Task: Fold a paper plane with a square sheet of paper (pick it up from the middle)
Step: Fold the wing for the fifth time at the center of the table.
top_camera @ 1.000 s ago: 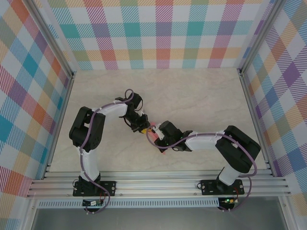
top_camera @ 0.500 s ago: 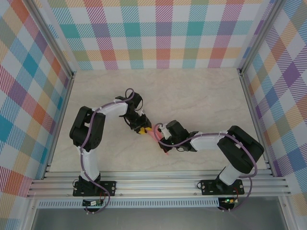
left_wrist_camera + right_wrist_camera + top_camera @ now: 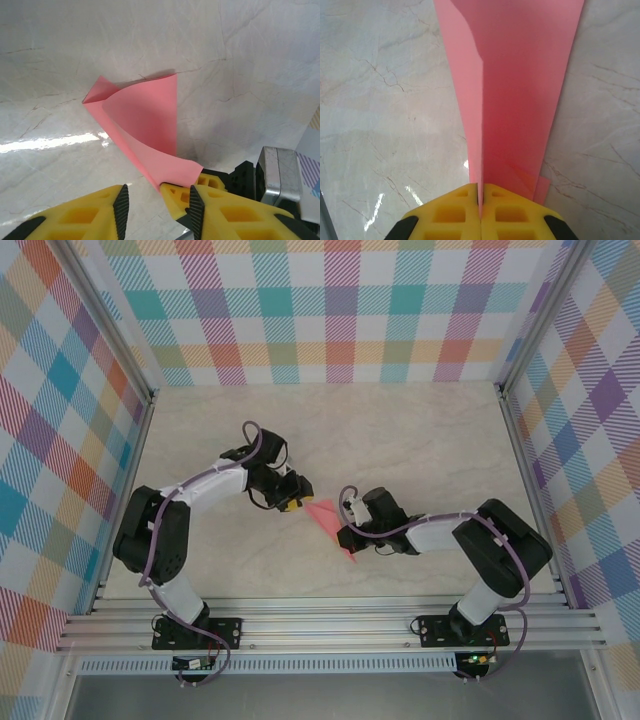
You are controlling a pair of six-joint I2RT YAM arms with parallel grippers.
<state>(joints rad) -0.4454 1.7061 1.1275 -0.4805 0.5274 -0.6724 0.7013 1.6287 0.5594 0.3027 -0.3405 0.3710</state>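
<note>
as the right gripper (image 3: 481, 194) pinches the paper (image 3: 520, 75), the left gripper (image 3: 157, 200) gapes.

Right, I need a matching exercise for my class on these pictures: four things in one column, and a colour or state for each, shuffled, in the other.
Column one:
1. left end effector
2. right end effector
3. paper
4. back wall

Column two:
A. pink, creased
B. checks in many colours
C. shut on the paper
D. open, fingers apart

Pairs: 1-D, 2-C, 3-A, 4-B.

Right pincer (image 3: 346, 533) on folded pink paper (image 3: 325, 515)
</note>
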